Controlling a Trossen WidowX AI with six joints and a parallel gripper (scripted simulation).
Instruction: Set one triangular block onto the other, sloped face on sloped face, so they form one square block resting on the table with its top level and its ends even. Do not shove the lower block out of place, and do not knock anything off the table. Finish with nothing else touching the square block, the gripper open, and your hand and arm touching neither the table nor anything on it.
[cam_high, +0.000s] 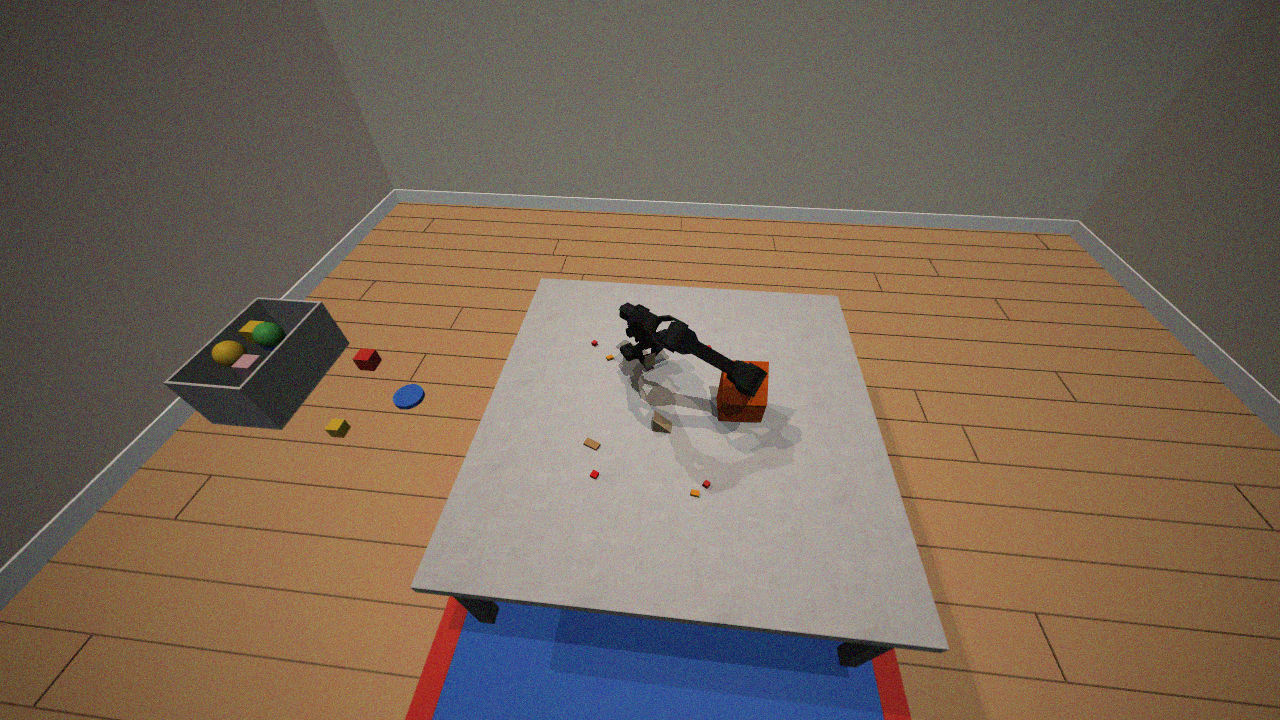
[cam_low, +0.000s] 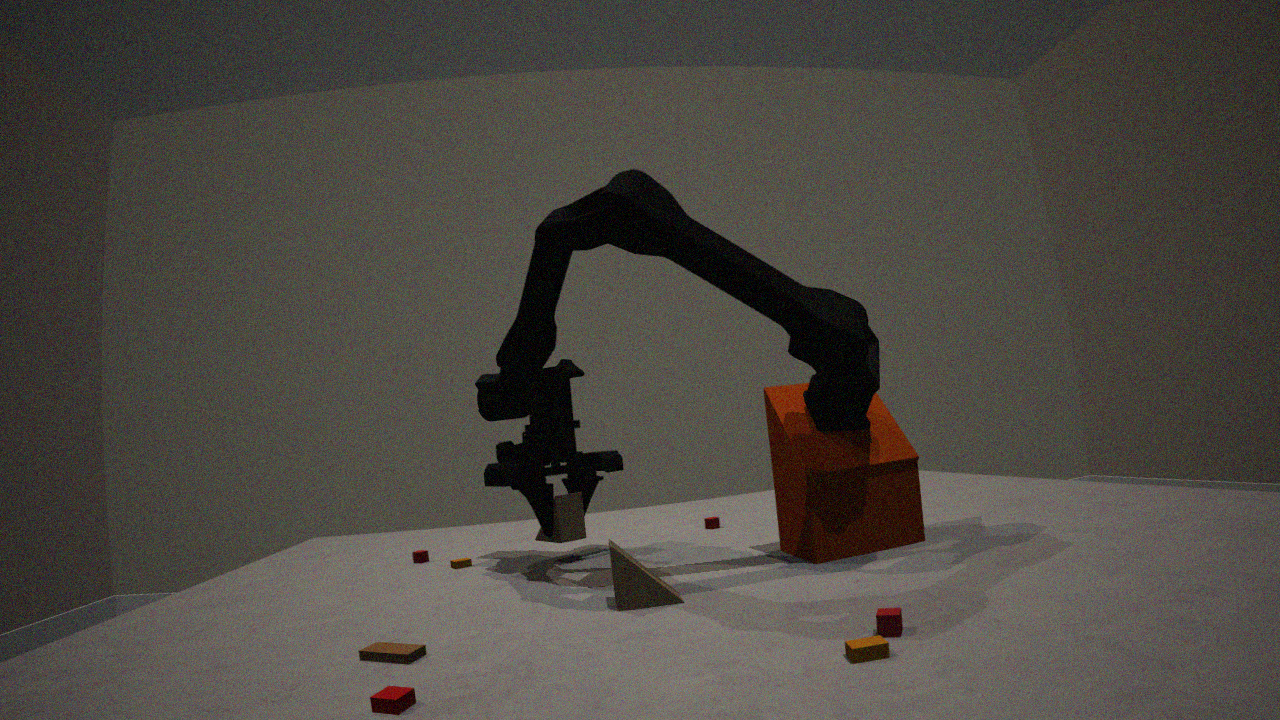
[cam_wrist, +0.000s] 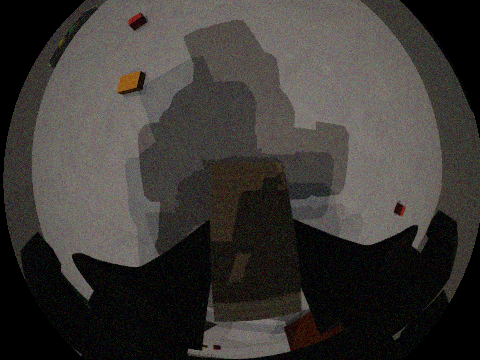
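My gripper (cam_low: 565, 514) (cam_wrist: 248, 225) is shut on one grey-brown triangular block (cam_high: 649, 362) (cam_low: 570, 522) (cam_wrist: 255, 280), with a finger on each side of it. In the exterior view the held block appears slightly above the table (cam_high: 689, 573) (cam_low: 223, 626), over the arm's shadow. Its sloped face shows in the wrist view. The other triangular block (cam_high: 661, 422) (cam_low: 637, 583) stands on the table, nearer the exterior camera, its tall upright side at the left and its slope falling to the right in that view. The two blocks are apart.
The orange base (cam_high: 742, 410) (cam_low: 859, 519) stands to the right. A flat tan piece (cam_high: 591, 444) (cam_low: 392, 652), a red piece (cam_high: 594, 474) (cam_low: 392, 699) and an orange piece (cam_high: 694, 493) (cam_low: 866, 650) lie nearer the top and exterior views. Another orange piece (cam_high: 610, 357) (cam_low: 460, 563) (cam_wrist: 131, 82) lies near the gripper.
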